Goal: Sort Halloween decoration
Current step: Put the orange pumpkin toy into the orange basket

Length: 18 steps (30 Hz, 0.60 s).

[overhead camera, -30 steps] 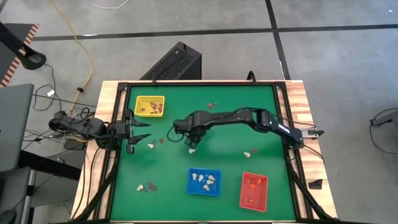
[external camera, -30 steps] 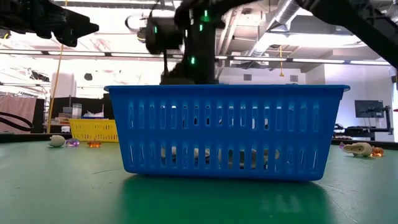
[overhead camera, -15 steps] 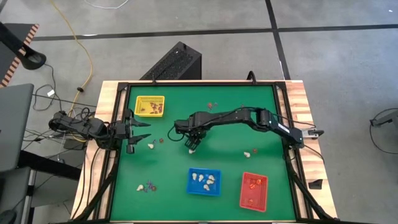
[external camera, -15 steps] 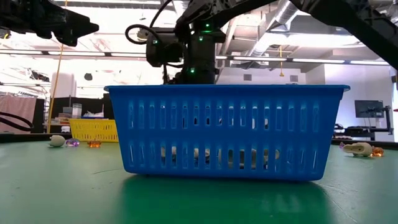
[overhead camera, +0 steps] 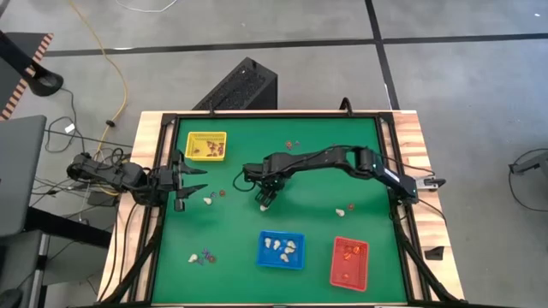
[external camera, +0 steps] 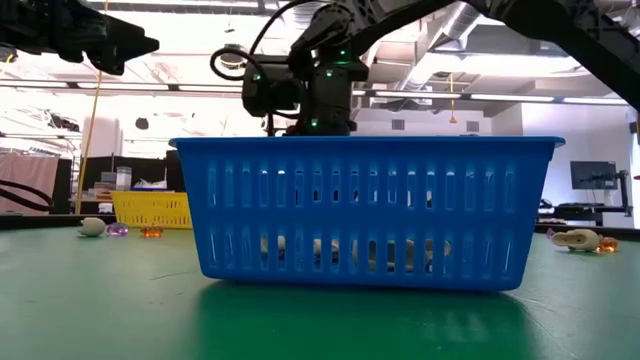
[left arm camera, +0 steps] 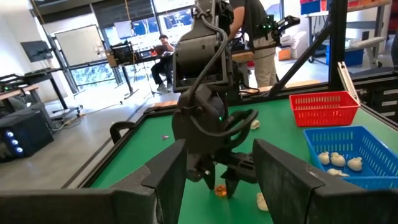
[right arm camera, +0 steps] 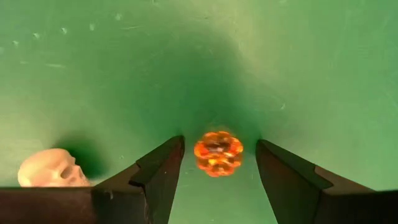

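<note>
Halloween decoration lies in small groups on the green desk (overhead camera: pixel 342 145). One orange trinket (right arm camera: pixel 217 152) sits on the mat exactly between the two fingers of the right claw (right arm camera: pixel 214 165), which stands wide open around it and does not touch it; it holds nothing. A cream skull (right arm camera: pixel 48 168) lies just beside the outside of one finger. From above, this right claw (overhead camera: pixel 266 199) is near the middle of the desk, with free green surface on all sides.

A cream piece (overhead camera: pixel 208 201) and a small red piece (overhead camera: pixel 222 193) lie between the two claws. A small cluster (overhead camera: pixel 202 255) rests near the front left edge of the mat, another pair (overhead camera: pixel 346 208) toward the right side, and some tiny red ones (overhead camera: pixel 291 144) near the far edge.

The yellow tray (overhead camera: pixel 206 146) stands in the far left corner with dark pieces inside. The blue tray (overhead camera: pixel 281 250) holds cream pieces, and the red tray (overhead camera: pixel 349 262) just beside it holds orange ones; both stand close to the front edge.

The left claw (overhead camera: pixel 193 182) waits at the left border of the desk, fingers apart and empty.
</note>
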{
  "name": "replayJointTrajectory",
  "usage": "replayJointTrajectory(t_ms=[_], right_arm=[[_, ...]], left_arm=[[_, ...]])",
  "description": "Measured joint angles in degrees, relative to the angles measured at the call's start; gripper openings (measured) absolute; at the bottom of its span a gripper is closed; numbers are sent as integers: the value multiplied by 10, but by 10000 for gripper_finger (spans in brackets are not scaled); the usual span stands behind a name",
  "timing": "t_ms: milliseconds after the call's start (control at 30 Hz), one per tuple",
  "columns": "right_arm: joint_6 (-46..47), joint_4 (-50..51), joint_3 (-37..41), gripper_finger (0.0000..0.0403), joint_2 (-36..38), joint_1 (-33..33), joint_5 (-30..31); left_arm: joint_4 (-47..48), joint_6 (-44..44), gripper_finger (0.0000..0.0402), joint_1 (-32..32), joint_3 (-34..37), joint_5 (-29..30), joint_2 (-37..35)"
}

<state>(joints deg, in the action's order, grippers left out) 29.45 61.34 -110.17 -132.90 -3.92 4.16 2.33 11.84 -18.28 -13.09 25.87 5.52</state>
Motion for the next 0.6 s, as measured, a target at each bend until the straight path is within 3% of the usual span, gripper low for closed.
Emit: replayJointTrajectory(t_ms=[200, 600], right_arm=[[-9, -17, 14, 230, 0, 1, 2], [-15, 43, -31, 138, -4, 11, 5]], left_arm=[[0, 1, 173, 0, 0, 0, 0], [0, 3, 173, 0, 0, 0, 0]])
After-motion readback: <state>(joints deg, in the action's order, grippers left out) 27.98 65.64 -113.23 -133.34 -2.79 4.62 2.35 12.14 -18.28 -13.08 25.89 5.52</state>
